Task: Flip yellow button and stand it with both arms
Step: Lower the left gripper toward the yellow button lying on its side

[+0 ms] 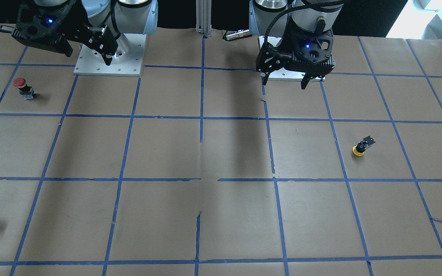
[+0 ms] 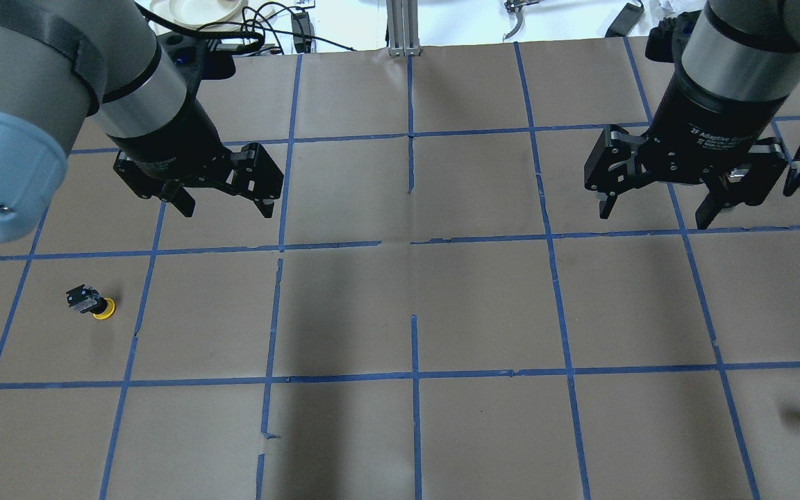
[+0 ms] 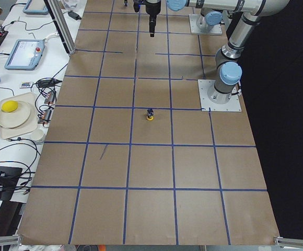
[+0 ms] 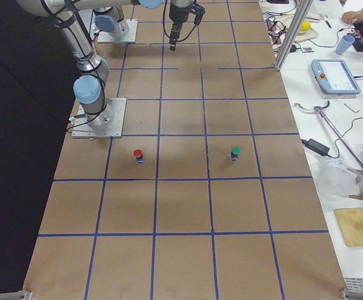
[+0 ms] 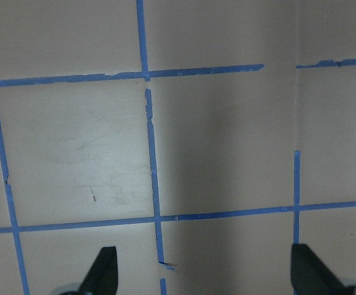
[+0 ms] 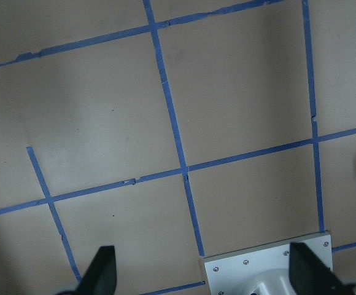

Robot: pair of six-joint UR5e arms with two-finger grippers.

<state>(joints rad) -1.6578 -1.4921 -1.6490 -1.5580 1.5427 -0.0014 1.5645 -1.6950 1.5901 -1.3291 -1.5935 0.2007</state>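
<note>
Holding left gripper (image 2: 228, 207) and right gripper (image 2: 653, 217) wide above the desk (image 2: 483, 305), we see the yellow button (image 2: 94, 304) toward its left edge.

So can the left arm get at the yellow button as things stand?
Probably yes: the left gripper hangs open, and the yellow button sits alone on that arm's side, with nothing between them.

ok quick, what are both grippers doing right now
Left gripper: open, holding nothing.
Right gripper: open, holding nothing.
</note>
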